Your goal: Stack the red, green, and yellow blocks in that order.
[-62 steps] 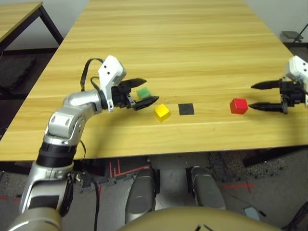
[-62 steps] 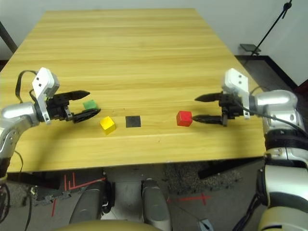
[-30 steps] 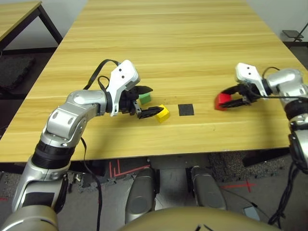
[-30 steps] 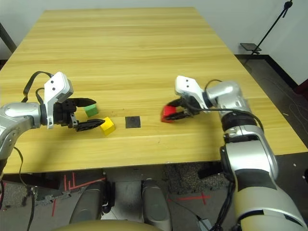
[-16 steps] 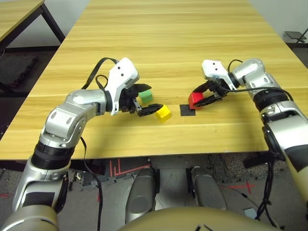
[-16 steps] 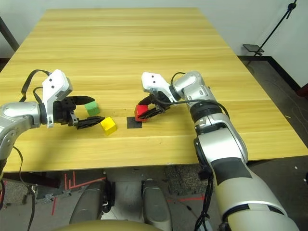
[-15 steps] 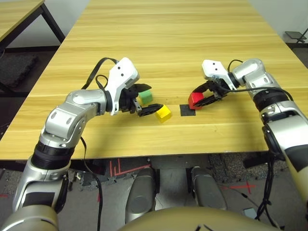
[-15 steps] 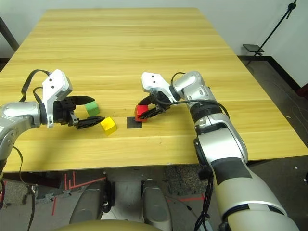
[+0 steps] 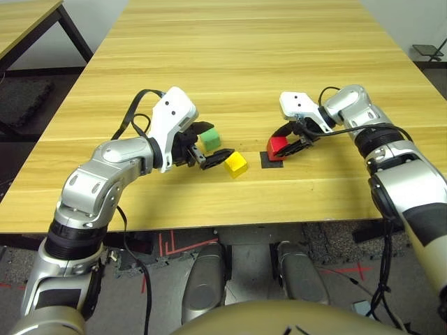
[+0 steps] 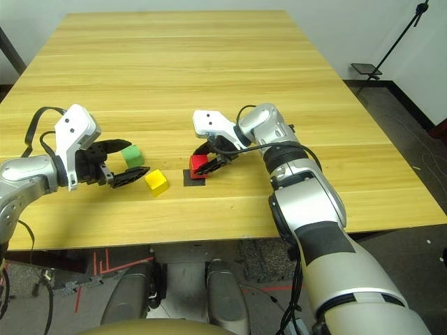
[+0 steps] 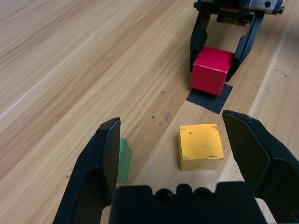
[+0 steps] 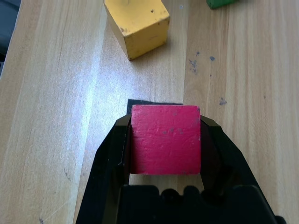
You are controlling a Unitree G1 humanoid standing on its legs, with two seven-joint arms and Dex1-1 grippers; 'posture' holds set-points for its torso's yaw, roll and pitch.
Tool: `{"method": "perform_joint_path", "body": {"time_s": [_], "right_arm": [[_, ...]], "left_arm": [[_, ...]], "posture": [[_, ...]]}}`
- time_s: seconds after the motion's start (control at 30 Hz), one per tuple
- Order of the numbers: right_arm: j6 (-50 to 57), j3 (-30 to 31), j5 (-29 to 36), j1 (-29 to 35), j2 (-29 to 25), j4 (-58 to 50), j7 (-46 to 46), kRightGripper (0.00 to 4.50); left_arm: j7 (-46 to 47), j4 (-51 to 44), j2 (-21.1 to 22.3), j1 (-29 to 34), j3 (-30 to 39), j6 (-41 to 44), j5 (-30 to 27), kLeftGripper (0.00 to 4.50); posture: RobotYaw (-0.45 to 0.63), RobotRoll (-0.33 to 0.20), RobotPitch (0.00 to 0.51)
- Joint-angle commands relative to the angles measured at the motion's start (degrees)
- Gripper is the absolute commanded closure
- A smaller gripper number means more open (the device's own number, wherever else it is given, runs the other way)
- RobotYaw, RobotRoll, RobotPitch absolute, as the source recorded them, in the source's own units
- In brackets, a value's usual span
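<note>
Red block (image 12: 165, 139) sits clamped between the two fingers of the right claw (image 9: 288, 144), held over the black square patch (image 11: 210, 99) on the desk (image 9: 244, 63). Left claw (image 11: 183, 154) is spread wide and holds nothing; the yellow block (image 11: 201, 146) lies between its fingers, nearer one tip, while the green block (image 10: 133, 155) rests partly hidden behind the other finger, part of it showing inside the gap.

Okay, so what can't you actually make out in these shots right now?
- Whether the red block rests on the black patch or hangs just above it: the right gripper covers its lower edges.
- Most of the green block in the left wrist view: a finger of the left gripper hides it.
- How much of the patch lies under the red block.
</note>
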Motion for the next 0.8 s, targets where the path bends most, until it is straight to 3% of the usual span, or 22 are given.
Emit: {"method": "perform_joint_path", "body": {"time_s": [0.03, 0.33, 0.43, 0.5, 0.57, 0.67, 0.8], "right_arm": [[-0.6, 0.5, -0.8, -0.6, 0.2, 0.7, -0.4, 2.46], [-0.5, 0.4, -1.2, 0.1, 0.4, 0.1, 0.0, 2.46], [0.4, 0.6, -1.3, 0.8, 0.5, -0.7, -0.1, 2.46], [0.3, 0.6, -1.3, 1.1, 0.3, -1.3, 0.1, 1.74], [0.0, 0.4, -1.0, 1.2, -0.2, -1.8, 0.5, 1.24], [0.4, -0.6, -0.3, 0.4, -2.0, -2.9, 1.3, 0.12], [4.3, -1.7, 3.7, -0.4, -7.2, -7.6, 2.9, 0.05]], "left_arm": [[0.8, -0.9, -0.3, 0.4, 0.6, 0.8, -0.4, 0.00], [1.7, -0.6, -0.7, 0.2, 0.4, 0.4, -0.6, 0.00], [2.8, 1.0, -2.7, -1.7, 0.8, -0.9, -0.4, 0.00], [3.8, 2.5, -3.6, -3.1, 1.1, 0.0, -0.1, 0.00], [2.6, 4.6, -2.2, -3.8, -0.7, -1.2, 1.9, 0.00], [-0.2, 9.0, -0.3, -4.8, -3.3, -4.8, 4.8, 0.00], [-5.7, 15.8, 1.6, -7.0, -6.9, -10.6, 8.3, 0.00]], "posture": [[0.49, -0.226, 0.115], [0.49, -0.231, 0.120], [0.49, -0.230, 0.122], [0.49, -0.230, 0.122], [0.47, -0.222, 0.116], [0.44, -0.208, 0.108], [0.40, -0.197, 0.096]]}}
